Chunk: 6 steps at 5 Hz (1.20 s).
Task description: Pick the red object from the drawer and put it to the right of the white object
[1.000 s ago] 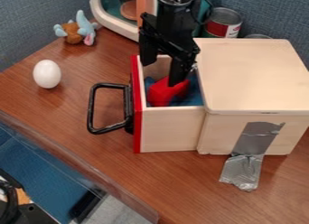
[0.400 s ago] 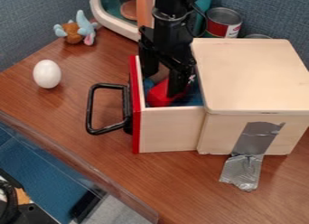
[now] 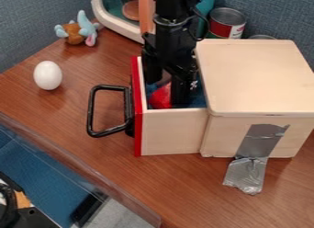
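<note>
The black gripper (image 3: 164, 90) hangs down inside the pulled-out drawer (image 3: 171, 130), its fingers apart. One finger stands at the right in front of the red object (image 3: 160, 97), hiding part of it; the other is at the back left. Whether they touch the red object, I cannot tell. Blue material lines the drawer floor around it. The white object (image 3: 47, 75), round, stands on the table at the left, well apart from the drawer.
The drawer's black handle (image 3: 92, 111) juts left over the table (image 3: 80, 130). A wooden box (image 3: 255, 80) with grey tape (image 3: 257, 144) is at the right. Behind are a plush toy (image 3: 76, 30), a can (image 3: 227, 23) and a white-framed toy (image 3: 115, 21).
The gripper has lowered deeper into the drawer, covering more of the red object. The drawer front has moved very slightly left.
</note>
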### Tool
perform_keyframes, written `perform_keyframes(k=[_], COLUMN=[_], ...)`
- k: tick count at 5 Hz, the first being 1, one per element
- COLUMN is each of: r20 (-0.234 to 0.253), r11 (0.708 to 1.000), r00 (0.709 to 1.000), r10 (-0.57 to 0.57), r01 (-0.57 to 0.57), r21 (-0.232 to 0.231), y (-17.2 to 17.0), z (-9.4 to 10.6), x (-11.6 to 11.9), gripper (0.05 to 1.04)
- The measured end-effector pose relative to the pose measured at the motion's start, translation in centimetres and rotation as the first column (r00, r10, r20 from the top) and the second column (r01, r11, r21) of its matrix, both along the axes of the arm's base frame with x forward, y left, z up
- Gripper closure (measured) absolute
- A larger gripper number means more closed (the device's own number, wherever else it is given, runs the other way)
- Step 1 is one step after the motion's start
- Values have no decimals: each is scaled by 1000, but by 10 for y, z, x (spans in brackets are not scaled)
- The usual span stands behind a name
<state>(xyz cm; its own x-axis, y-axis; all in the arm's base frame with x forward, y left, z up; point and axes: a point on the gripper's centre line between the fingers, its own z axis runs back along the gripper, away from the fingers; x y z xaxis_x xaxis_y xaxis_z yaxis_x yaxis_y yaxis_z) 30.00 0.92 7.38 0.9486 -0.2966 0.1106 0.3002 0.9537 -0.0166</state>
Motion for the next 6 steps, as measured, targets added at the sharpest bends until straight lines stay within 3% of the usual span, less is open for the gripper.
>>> perform_keyframes(k=[2, 3, 4, 5, 6], r20=[-10, 16, 27, 30, 31], r11=[999, 999, 998, 999, 999], r00=[999, 999, 999, 999, 999], r10=[35, 47, 44, 33, 26], r01=[-36, -47, -43, -32, -25], r21=[-19, -22, -35, -33, -35], y=[5, 8, 10, 10, 9], z=[-3, 3, 6, 8, 8], x=[-3, -5, -7, -8, -8], gripper=[687, 904, 995, 839, 570])
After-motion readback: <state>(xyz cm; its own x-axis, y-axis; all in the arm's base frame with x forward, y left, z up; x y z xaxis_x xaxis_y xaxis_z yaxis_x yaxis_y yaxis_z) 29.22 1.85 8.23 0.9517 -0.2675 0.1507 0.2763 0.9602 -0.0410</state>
